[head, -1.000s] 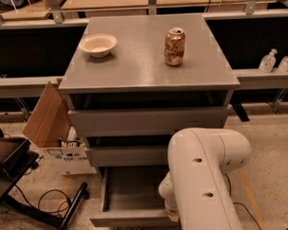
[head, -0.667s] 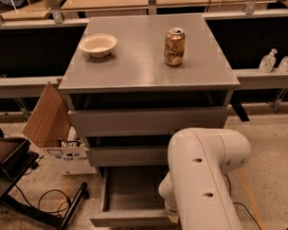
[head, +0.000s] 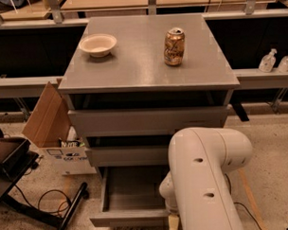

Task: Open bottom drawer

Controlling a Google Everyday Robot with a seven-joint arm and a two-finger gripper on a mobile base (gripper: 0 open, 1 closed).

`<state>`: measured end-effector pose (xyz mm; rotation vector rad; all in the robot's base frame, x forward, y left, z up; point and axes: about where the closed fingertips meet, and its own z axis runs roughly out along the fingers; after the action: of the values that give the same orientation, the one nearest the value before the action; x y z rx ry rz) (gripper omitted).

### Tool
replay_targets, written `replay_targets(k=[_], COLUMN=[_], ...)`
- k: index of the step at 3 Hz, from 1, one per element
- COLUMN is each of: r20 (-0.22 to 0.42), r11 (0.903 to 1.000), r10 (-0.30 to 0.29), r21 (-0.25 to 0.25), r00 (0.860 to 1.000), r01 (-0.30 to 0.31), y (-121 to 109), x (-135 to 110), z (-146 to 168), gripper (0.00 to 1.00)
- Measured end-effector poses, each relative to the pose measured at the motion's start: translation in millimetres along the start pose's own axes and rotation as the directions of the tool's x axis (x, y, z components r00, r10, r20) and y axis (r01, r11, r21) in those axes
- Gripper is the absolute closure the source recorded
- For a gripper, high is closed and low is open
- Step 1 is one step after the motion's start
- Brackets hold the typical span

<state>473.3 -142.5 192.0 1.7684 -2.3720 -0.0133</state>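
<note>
The arm (head: 208, 181) wears a smooth, glossy cream-white shell, thick and rounded like a bent tube. Two small dark recesses (head: 198, 160), possibly screw holes, mark its side, and a rounder joint (head: 167, 191) bulges at its left. The end effector lies mostly hidden beneath the arm.
</note>
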Motion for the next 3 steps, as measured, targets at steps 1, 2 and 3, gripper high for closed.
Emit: replay_targets(k=[1, 2, 3], r20=[-0.020, -0.042, -0.047], r11=[0.9992, 0.9922, 0.9818], r10=[0.007, 0.013, 0.022], r21=[0.040, 0.125, 0.190], r00=[1.000, 0.999, 0.999], r01=[-0.006, -0.007, -0.013], y=[0, -5, -17], x=[5, 12, 21], z=[-19, -54, -81], gripper=[0.18, 0.41, 0.64])
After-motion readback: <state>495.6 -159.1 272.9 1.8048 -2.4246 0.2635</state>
